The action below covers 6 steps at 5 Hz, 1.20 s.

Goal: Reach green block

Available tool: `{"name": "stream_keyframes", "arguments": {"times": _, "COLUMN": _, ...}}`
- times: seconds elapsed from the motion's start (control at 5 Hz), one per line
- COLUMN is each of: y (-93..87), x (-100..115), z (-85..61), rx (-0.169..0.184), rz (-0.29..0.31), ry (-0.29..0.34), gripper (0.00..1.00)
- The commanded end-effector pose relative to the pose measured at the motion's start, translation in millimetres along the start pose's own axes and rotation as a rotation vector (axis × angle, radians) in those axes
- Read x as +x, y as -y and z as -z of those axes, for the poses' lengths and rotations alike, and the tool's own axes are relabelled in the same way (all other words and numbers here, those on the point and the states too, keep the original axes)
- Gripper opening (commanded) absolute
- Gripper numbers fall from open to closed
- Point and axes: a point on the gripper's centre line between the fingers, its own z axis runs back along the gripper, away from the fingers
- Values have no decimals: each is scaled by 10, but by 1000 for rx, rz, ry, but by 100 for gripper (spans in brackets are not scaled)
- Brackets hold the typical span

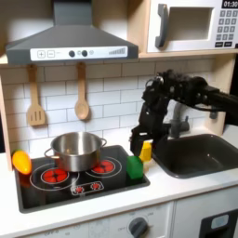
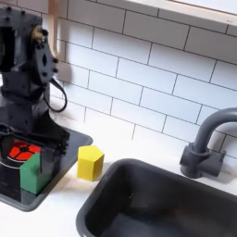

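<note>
Gripper (image 1: 141, 145) above green block (image 1: 136, 168), beside empty steel pot (image 1: 76, 149).

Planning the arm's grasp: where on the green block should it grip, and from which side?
Probably from above, closing on two opposite vertical faces of the green block: it sits flat on the stove's corner, top face clear. The pot stands apart; the end effector hangs nearby.

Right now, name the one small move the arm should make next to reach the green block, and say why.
Probably lower and shift toward the first exterior view's left. There the gripper hangs above and slightly right of the green block, which sits lower, on the stove's corner. Its jaws are open.
</note>
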Motion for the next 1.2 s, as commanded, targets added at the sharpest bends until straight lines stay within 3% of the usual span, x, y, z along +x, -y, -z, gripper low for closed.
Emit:
{"name": "stream_keyframes", "arguments": {"times": 0.0, "y": -33, "x": 108, "z": 129, "rx": 5, "rz": 5, "ry": -10, "gripper": 100}}
{"name": "stream_keyframes", "arguments": {"times": 0.4, "y": -118, "x": 83, "z": 212, "rx": 4, "rz": 12, "ry": -24, "gripper": 100}}
{"name": "stream_keyframes", "arguments": {"times": 1.0, "y": -109, "x": 115, "z": 303, "rx": 4, "rz": 34, "ry": -37, "gripper": 100}}
